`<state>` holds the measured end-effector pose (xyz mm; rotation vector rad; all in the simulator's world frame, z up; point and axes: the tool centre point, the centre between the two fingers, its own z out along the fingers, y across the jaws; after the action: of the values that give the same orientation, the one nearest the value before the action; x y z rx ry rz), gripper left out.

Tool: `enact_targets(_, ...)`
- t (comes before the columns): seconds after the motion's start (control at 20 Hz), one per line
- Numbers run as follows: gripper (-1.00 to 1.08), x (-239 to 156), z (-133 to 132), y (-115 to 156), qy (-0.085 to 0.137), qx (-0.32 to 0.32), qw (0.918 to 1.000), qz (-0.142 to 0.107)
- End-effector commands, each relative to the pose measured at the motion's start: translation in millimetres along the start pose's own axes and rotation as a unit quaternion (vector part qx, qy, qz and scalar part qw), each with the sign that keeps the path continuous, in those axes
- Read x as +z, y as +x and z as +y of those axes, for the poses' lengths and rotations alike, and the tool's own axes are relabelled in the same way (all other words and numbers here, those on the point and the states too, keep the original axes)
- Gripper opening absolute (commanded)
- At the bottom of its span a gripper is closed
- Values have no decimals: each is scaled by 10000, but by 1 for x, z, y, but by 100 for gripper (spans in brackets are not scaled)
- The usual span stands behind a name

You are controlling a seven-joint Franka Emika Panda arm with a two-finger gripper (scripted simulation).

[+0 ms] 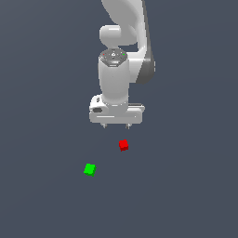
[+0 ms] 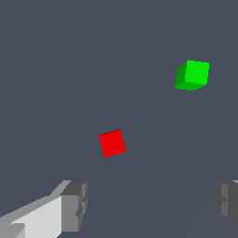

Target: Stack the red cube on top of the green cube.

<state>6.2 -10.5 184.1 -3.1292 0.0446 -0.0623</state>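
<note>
Nearest in the exterior view lies the green cube point(image 1: 89, 169), resting on the plain dark grey surface point(image 1: 42, 195), turned a little so one corner faces the camera. No edge or corner of the surface shows in either view, so the cubes can only be placed against each other. Farther back and toward the exterior view's right sits the red cube point(image 1: 123, 145), also flat on the surface, clear of the green one with bare grey between them.

Behind and above the red cube hangs the pincer point(image 1: 115, 125), pointing straight down from the white arm point(image 1: 122, 51), its two short fingertips spread apart and holding nothing.

In the wrist view the red cube point(image 2: 112, 143) lies beyond the gap between the two grey fingers point(image 2: 74, 206), untouched, with the green cube point(image 2: 192, 75) farther off to one side.
</note>
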Motion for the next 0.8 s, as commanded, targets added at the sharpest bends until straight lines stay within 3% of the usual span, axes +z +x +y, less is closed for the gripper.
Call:
enact_targets(0.0, 100, 0, 0, 0, 0, 0, 10000, 0)
enact_targets(0.35, 100, 17, -5, 1, -1, -204, 9998, -29)
enact_targets(0.75, 100, 72, -21, 3, -7, -892, 9959, -128)
